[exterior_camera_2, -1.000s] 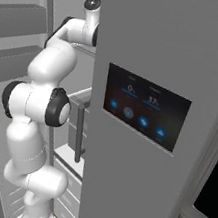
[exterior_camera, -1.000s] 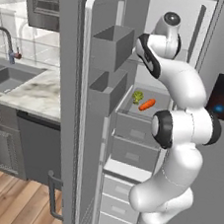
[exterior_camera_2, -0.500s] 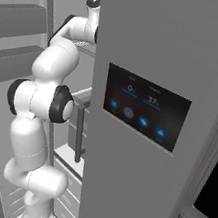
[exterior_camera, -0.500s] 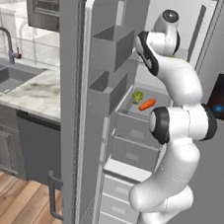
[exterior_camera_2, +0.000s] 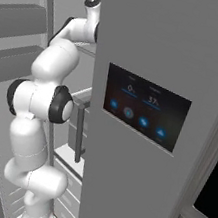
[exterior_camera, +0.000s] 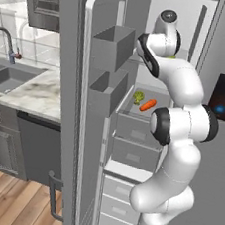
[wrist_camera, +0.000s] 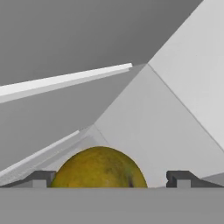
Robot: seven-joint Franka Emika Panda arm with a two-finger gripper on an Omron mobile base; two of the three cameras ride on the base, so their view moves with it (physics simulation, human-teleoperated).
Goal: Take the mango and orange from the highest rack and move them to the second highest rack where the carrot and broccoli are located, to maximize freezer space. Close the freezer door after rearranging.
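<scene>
Claw (wrist_camera: 111, 180): jaws stood wide, the mango between the pads; both dark fingertips (wrist_camera: 41, 178) showed at the bottom edge of the hand view, one lower left, one lower right.
Mango (wrist_camera: 99, 168): yellow-green, mottled; sat at bottom centre of the hand view, between my two tips. I could not tell whether the tips touched it.
Highest rack (wrist_camera: 144, 131): grey floor under the mango, running back to a corner in the centre of the hand view; a pale ledge crossed the upper left.
Orange: not made out from the hand view; a small yellowish patch by my wrist in the left base view may have been fruit, too small to say.
Arm (exterior_camera: 175, 124): rose from lower right of the left base view, wrist reached into the top of the freezer at upper centre.
Second highest rack (exterior_camera: 130, 106): centre of the left base view, holding the carrot (exterior_camera: 148, 105) and the broccoli (exterior_camera: 138, 95) just beside each other.
Freezer door (exterior_camera: 92, 112): open, left of centre, bins on its inner face.
Step, judged: lining up on the mango, grasp not yet made.
Risk 1: round fruit could roll toward the back corner if one tip nudged it first.
Risk 2: closing off-centre could squeeze it out of the pads.
Risk 3: lowering to the rack below, I could knock the carrot or broccoli.
</scene>
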